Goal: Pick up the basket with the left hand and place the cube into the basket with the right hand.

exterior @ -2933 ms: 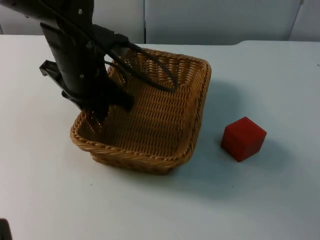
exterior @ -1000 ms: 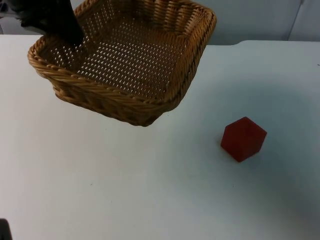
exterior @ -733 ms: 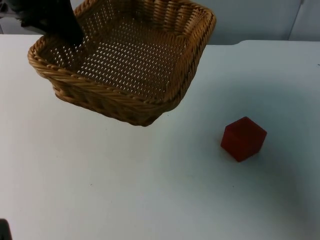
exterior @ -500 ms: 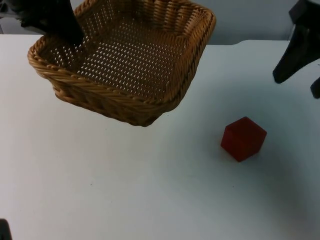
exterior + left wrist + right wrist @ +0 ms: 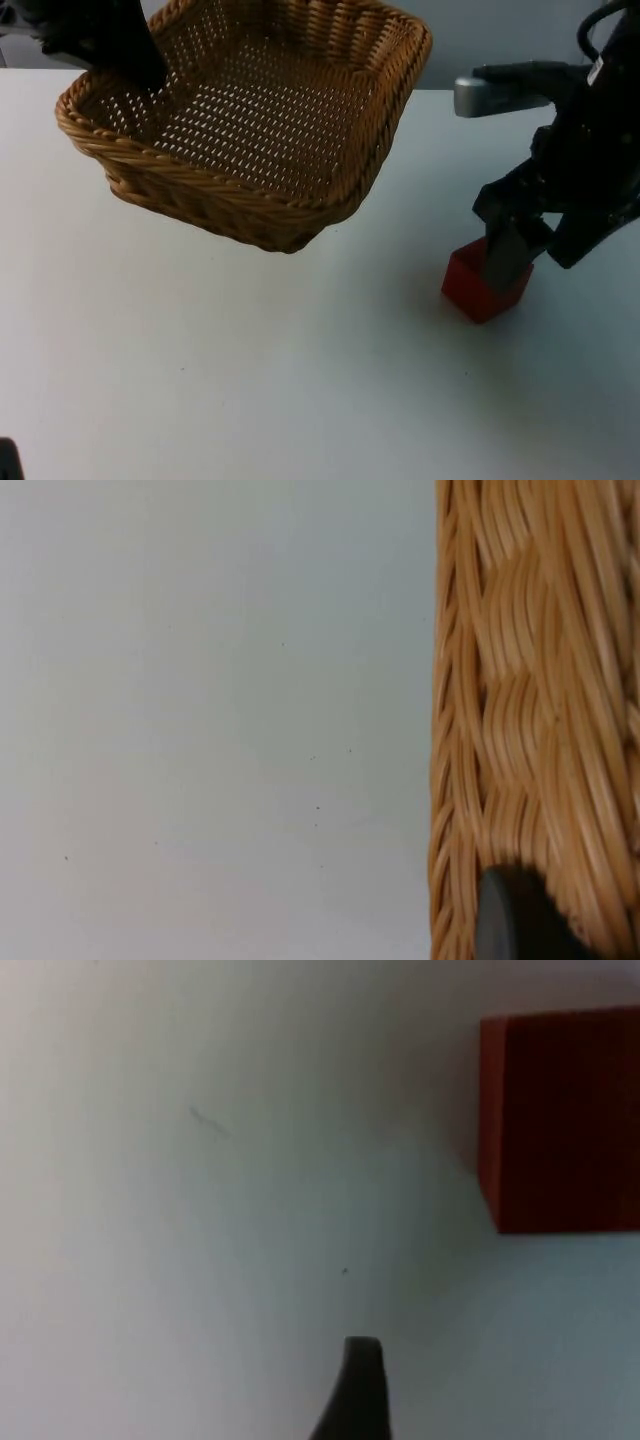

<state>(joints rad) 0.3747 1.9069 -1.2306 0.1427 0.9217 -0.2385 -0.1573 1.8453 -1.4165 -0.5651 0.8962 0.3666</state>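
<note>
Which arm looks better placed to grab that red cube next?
The right one. The right gripper hangs just over the cube, fingers apart, while the left gripper is busy holding the basket up off the table, far from the cube.

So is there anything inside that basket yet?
No. The basket, held up by the left tool, shows only bare weave. That arm covers one inner corner. The red cube sits on the table.
</note>
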